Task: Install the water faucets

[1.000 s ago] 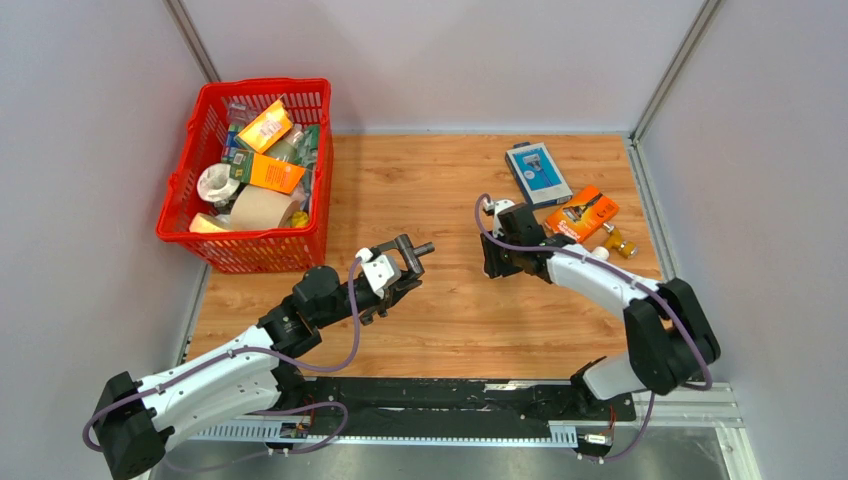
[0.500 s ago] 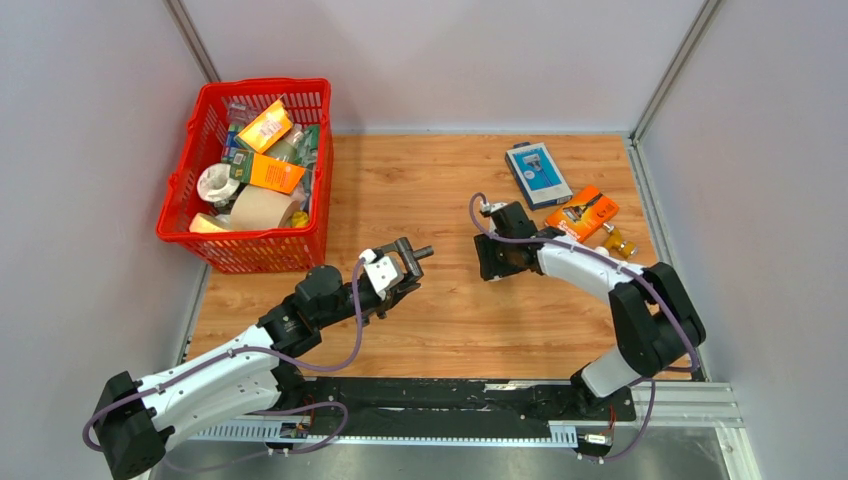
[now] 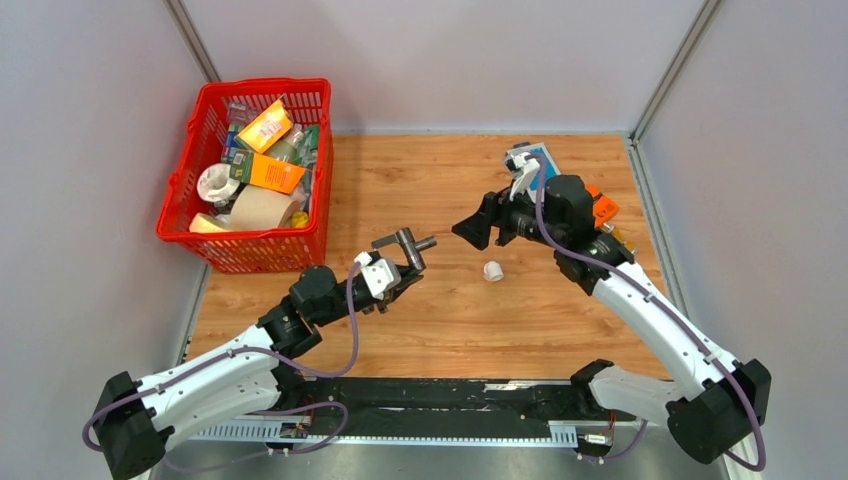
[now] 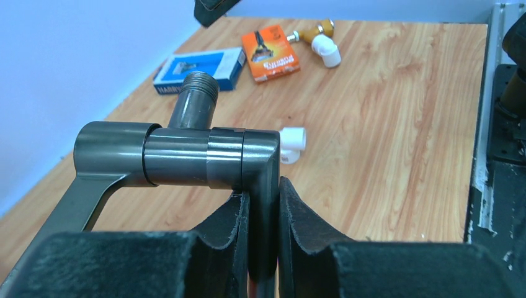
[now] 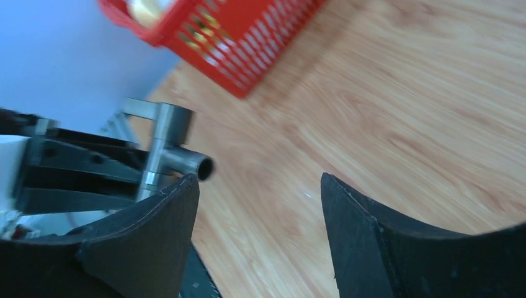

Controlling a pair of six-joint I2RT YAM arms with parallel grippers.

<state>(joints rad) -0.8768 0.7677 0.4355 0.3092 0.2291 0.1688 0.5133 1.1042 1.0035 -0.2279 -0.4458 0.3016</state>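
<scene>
A dark grey metal faucet [image 3: 404, 240] [image 4: 180, 161] is held above the wood table, my left gripper [image 3: 403, 264] [image 4: 263, 211] shut on its thin flat part. Its threaded branch points toward the right arm. A small white plastic elbow fitting [image 3: 493, 271] [image 4: 291, 141] lies loose on the table just beyond the faucet. My right gripper [image 3: 470, 229] [image 5: 257, 205] hangs open and empty above the table, up and left of the fitting and facing the faucet [image 5: 164, 141]. The fitting does not show in the right wrist view.
A red basket [image 3: 180, 228] [image 5: 248, 43] full of packaged items stands at the back left. At the back right lie a blue box [image 3: 540, 165] [image 4: 198, 68], an orange box [image 3: 602, 207] [image 4: 270, 53] and a white plastic elbow fitting joined to a brass threaded piece.
My right gripper opened, rose off the table and swung back. The white fitting now lies where that gripper was. The left arm kept the faucet nearly still.
</scene>
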